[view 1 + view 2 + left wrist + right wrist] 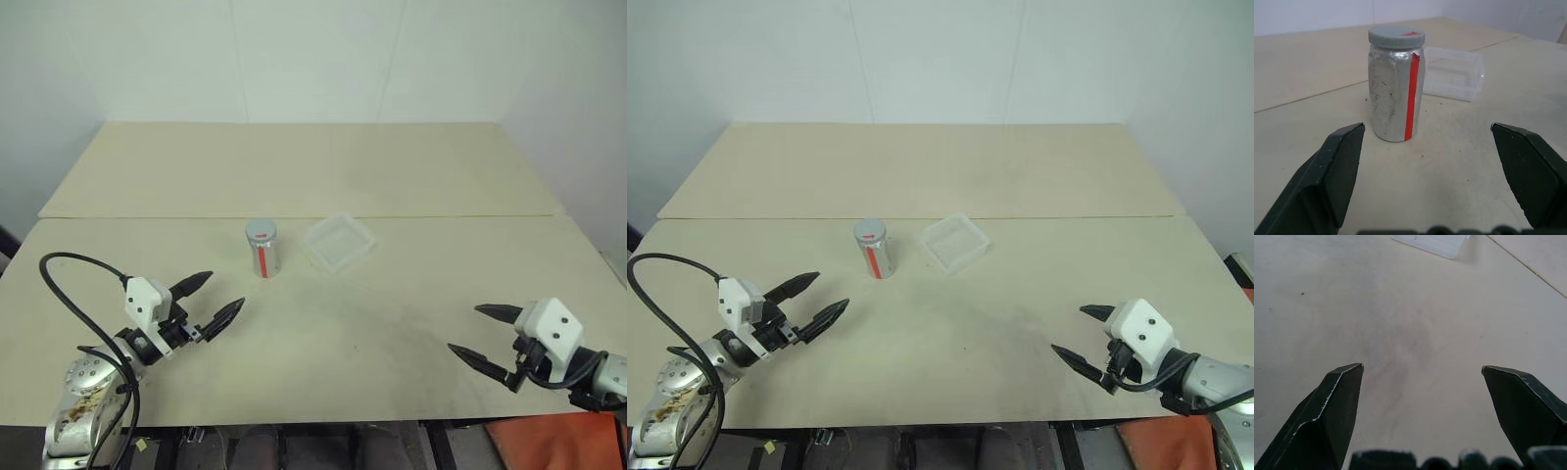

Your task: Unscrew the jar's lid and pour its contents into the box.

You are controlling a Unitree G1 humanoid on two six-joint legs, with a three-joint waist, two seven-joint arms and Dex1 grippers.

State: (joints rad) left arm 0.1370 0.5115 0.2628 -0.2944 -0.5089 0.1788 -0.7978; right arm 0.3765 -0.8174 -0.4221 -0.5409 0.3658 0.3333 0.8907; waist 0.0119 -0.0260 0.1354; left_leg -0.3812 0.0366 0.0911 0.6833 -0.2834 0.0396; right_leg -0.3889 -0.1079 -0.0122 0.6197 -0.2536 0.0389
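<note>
A pale wooden bench (411,323) is carrying the jar (263,253), standing upright with the lid (261,232) on, and the box (339,242), lying just beside it, apart.

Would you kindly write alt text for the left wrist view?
A silver jar with a red stripe stands upright on the table, grey lid on, ahead of the open left gripper. The clear box sits behind it.

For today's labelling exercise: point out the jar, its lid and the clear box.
jar (1393,98), left wrist view, silvery body beside the red stripe.
lid (1396,36), left wrist view, grey top.
box (340,243), left eye view, clear floor.
</note>
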